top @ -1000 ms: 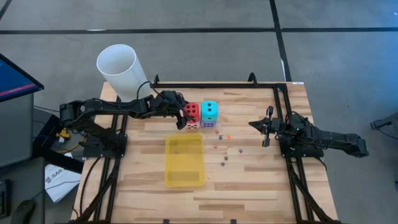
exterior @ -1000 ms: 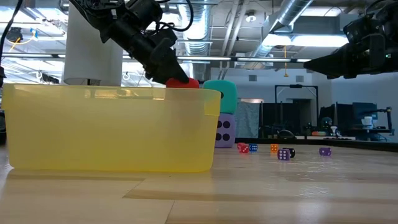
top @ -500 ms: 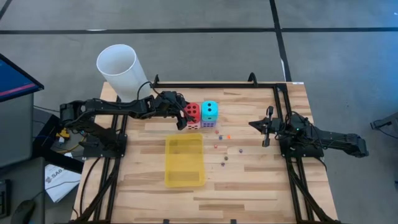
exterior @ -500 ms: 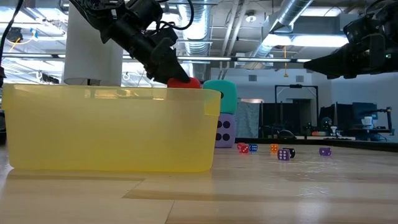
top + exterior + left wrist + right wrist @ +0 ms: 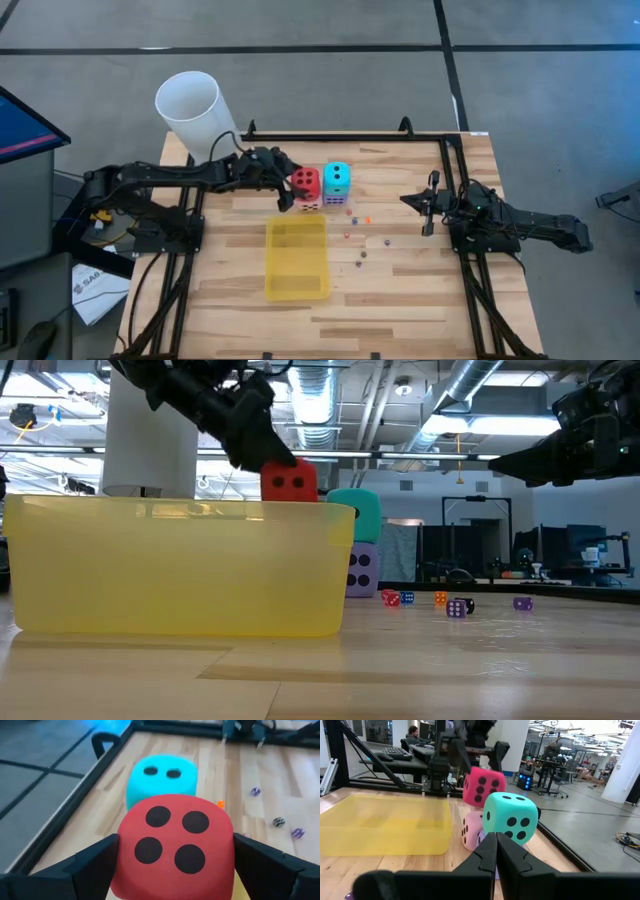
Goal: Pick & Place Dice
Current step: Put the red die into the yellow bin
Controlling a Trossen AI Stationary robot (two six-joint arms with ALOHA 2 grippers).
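Observation:
My left gripper (image 5: 298, 186) is closed on the red die (image 5: 175, 845) and holds it in the air near the table's far left. Straight below it the pink die (image 5: 471, 831) sits on the table. Beside them the cyan die (image 5: 338, 176) rests on top of the purple die (image 5: 362, 570). Several tiny coloured dice (image 5: 362, 235) lie scattered on the wood to the right. My right gripper (image 5: 429, 212) waits shut at the table's right side, touching nothing. My left gripper pinches the red die between its two fingers (image 5: 95, 865), one on each of two opposite side faces (image 5: 122, 857). The fingers come from the table's left, slanting a little downward. The die hangs clear above the pink die, its four-pip face upward.
A flat yellow tray (image 5: 297, 258) lies nearer the front, left of the middle. A tall white cylinder (image 5: 190, 112) stands at the far left corner. Dark arm frames run along both side edges (image 5: 462, 190).
My left gripper has risen and drawn back slightly toward the table's left edge, carrying the red die. The die has been lifted higher, clear above the pink die. The other dice have stayed put.

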